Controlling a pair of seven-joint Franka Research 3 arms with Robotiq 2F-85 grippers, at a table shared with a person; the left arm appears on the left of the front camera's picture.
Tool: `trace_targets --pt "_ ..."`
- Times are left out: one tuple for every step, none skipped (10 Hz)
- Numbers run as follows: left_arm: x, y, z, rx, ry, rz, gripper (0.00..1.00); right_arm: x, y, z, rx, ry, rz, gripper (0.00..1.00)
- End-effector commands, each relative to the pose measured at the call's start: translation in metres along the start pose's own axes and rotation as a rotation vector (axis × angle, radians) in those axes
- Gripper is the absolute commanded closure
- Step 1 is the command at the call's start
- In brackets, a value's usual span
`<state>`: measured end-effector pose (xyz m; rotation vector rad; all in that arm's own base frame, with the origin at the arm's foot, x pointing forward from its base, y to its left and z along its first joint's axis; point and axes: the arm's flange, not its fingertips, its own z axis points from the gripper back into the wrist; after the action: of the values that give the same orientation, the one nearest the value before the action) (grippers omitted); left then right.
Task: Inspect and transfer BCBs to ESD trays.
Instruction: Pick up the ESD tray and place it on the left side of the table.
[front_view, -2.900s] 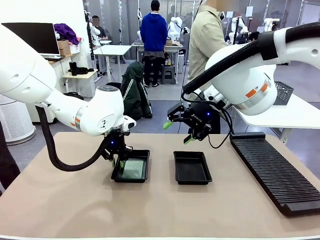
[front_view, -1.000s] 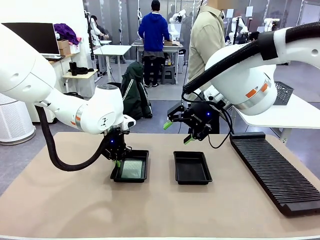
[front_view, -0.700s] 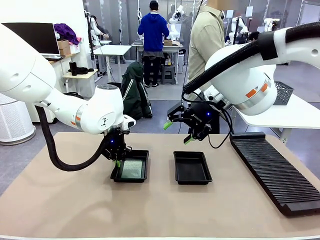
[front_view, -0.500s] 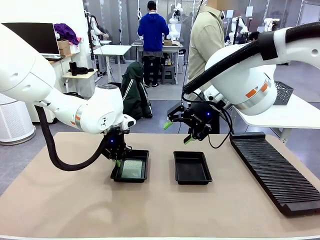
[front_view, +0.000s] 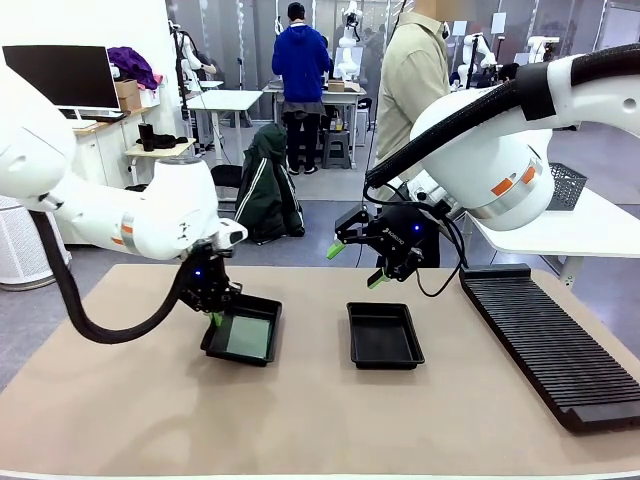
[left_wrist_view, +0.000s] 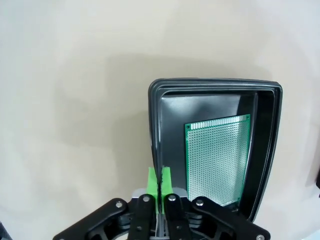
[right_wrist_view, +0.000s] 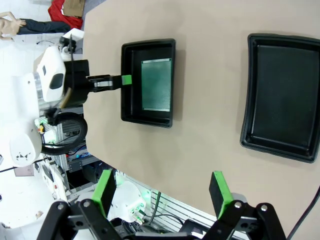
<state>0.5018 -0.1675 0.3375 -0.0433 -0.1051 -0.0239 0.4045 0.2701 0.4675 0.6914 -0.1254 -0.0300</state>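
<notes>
- Front view: the left tray (front_view: 262, 305) is pinched at its left rim by the clenched left gripper (front_view: 216, 317). The green board (front_view: 246, 337) lies inside. The right gripper (front_view: 353, 265) is held released above the table, beyond the empty tray (front_view: 383, 308).
- Left wrist view: the board (left_wrist_view: 217, 160) is seen lying away from the pinched rim, so the tray is best kept level and moved slowly.
- Right wrist view: the two trays are seen well apart.

The board (left_wrist_view: 217, 160) is green, covered in a fine grid of tiny dots, with a paler dotted strip along its upper edge. The tray left of centre (front_view: 258, 304) and the tray at centre (front_view: 385, 337) are plain black. The surface (front_view: 320, 420) is plain beige. The fingers (left_wrist_view: 152, 182) have bright green pads. The rack (front_view: 545, 340) at right is black and ribbed.
</notes>
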Motion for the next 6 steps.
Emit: trace_targets --pt "-0.01 0.034 0.009 -0.047 -0.01 -0.001 0.97 0.0 0.0 0.0 0.0 0.0 -0.007 0.0" --pt "-0.011 0.052 0.014 -0.049 -0.014 0.007 0.97 0.0 0.0 0.0 0.0 0.0 -0.007 0.0" --pt "-0.011 0.07 0.017 -0.054 -0.015 0.019 0.97 0.0 0.0 0.0 0.0 0.0 -0.007 0.0" --pt "-0.012 0.089 0.02 -0.058 -0.016 0.03 0.97 0.0 0.0 0.0 0.0 0.0 -0.007 0.0" --pt "-0.013 0.111 0.021 -0.065 -0.014 0.039 0.97 0.0 0.0 0.0 0.0 0.0 -0.007 0.0" --pt "-0.014 0.132 0.023 -0.087 -0.006 0.043 0.97 0.0 0.0 0.0 0.0 0.0 -0.007 0.0"
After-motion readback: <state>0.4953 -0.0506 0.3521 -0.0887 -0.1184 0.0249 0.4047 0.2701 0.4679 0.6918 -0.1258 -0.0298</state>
